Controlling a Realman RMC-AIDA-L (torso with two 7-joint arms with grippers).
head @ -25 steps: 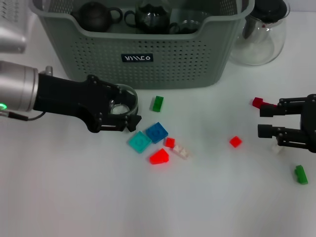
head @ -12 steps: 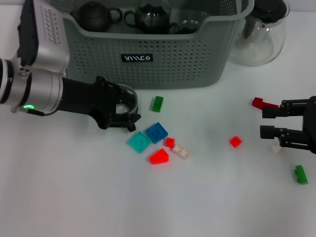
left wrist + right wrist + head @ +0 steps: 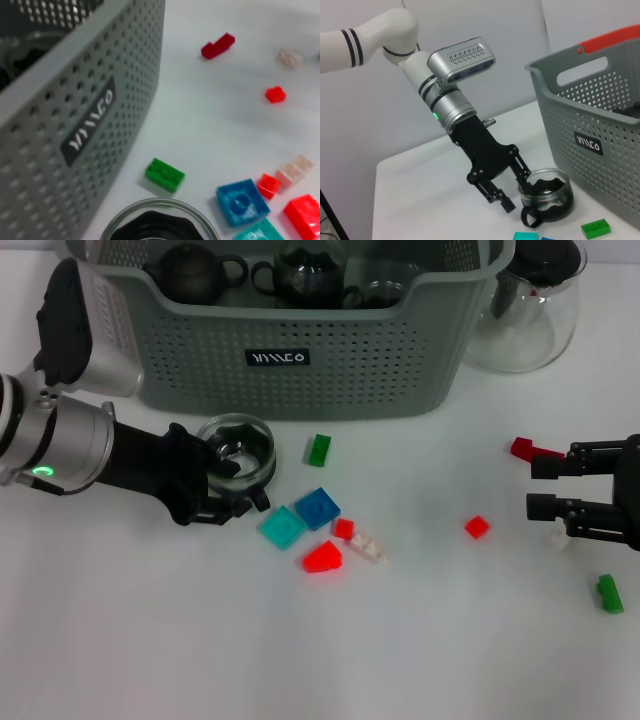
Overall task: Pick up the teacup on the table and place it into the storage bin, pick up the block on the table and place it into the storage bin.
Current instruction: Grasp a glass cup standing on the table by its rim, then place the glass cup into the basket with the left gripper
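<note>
One glass teacup (image 3: 237,449) sits on the white table (image 3: 420,640), just near of the storage bin (image 3: 350,360). Left gripper (image 3: 238,480) spread around cup wall, one finger inside, one outside; apparently placed so for a rim pinch before the lift. Clear, round, thin-walled, slick; likely prone to slipping. Bin grey-green plastic, perforated, dark teapots inside. Small studded blocks scattered right: green block (image 3: 319,449), blue block (image 3: 317,508), red block (image 3: 477,527). Right gripper (image 3: 535,486) parked far right, fingers parted, empty.
</note>
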